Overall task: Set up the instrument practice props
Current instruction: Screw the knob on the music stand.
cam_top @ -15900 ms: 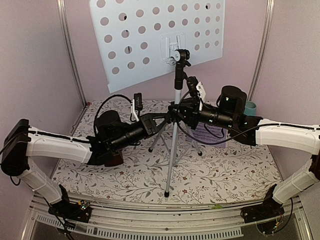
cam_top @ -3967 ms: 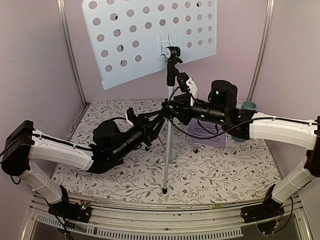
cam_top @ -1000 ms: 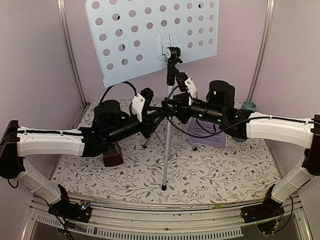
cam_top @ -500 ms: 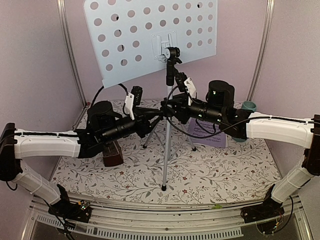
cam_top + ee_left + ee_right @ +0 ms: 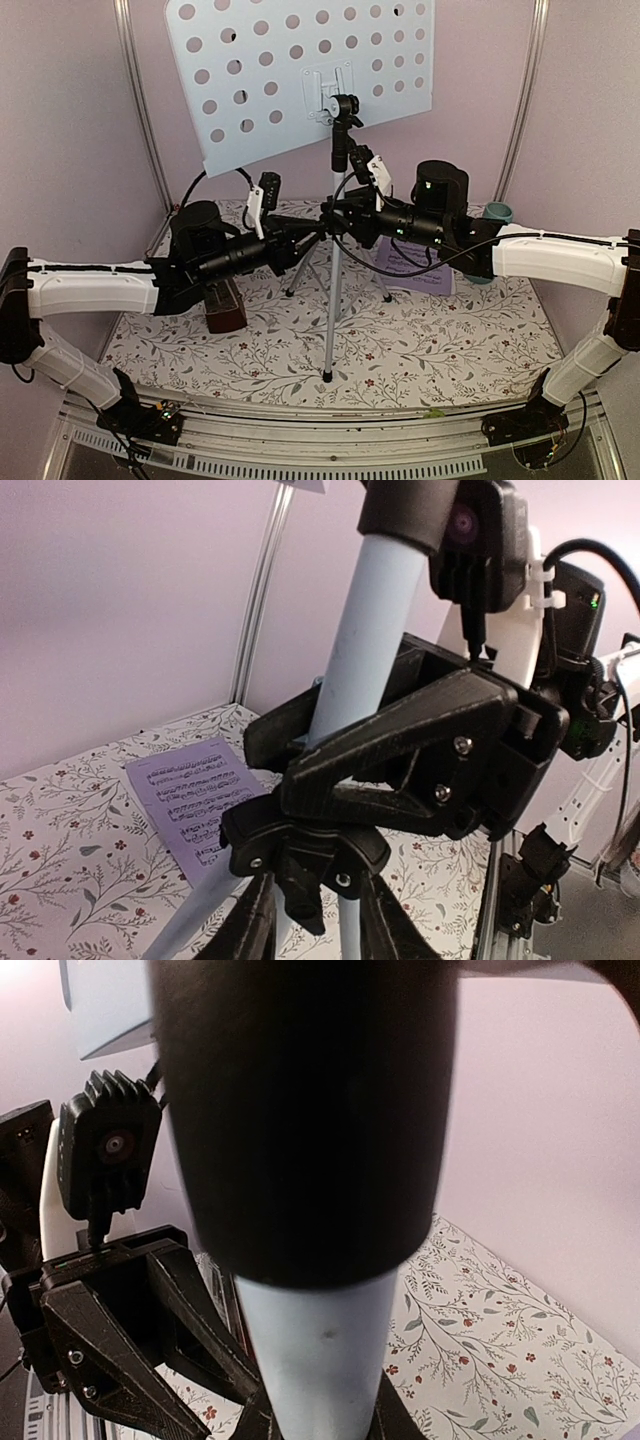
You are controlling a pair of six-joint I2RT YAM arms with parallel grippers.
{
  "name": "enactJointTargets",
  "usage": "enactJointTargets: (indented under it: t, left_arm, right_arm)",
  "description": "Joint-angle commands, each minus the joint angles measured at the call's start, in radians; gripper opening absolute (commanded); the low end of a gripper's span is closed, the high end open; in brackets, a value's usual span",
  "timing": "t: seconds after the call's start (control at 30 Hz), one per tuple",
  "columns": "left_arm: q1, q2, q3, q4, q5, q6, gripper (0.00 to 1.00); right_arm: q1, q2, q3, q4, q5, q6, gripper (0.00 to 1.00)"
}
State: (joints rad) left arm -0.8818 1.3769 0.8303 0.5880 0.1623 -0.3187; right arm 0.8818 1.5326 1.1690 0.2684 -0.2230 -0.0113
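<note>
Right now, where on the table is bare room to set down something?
Front right cloth, between the front leg of the music stand and the sheet music; also front left, before the metronome. Crowded around its pole.

Top cam overhead; both wrist cams close on stand pole (image 5: 350, 650)

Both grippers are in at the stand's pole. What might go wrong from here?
1. The music stand carries a wide desk high over narrow legs; if the right gripper, clamped on its pole, pulls sideways, it may tip.
2. The left gripper sits right beside the right one near the leg hub; they could collide.
3. The metronome sits partly hidden beneath the left arm; lowering could knock it over.
</note>
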Motion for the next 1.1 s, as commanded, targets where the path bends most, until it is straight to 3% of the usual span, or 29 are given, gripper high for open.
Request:
enactJointTargets:
  t: [0.0,0.4,0.5,0.63,0.87,1.07]
  left_arm:
    - [0.022,0.024,0.018,0.016,0.051,0.002,0.3]
    - [0.031,0.063,0.053,0.041,0.1,0.041,0.24]
    - [0.032,0.073,0.07,0.019,0.114,0.089,0.18]
    - [0.029,0.074,0.075,-0.013,0.124,0.197,0.02]
    - [-0.023,0.061,0.06,-0.086,0.066,0.576,0.0]
    - [-0.135,0.07,0.015,-0.072,-0.18,0.988,0.0]
  right_arm:
    - [0.024,0.072,-0.036,-0.222,-0.038,0.022,0.0]
    - [0.023,0.073,-0.039,-0.224,-0.038,0.022,0.0]
    - [0.024,0.072,-0.036,-0.228,-0.036,0.022,0.0]
    - [0.024,0.072,-0.036,-0.228,-0.036,0.022,0.0]
    - [0.022,0.077,-0.034,-0.227,-0.039,0.007,0.0]
    - [0.022,0.077,-0.033,-0.231,-0.036,-0.012,0.0]
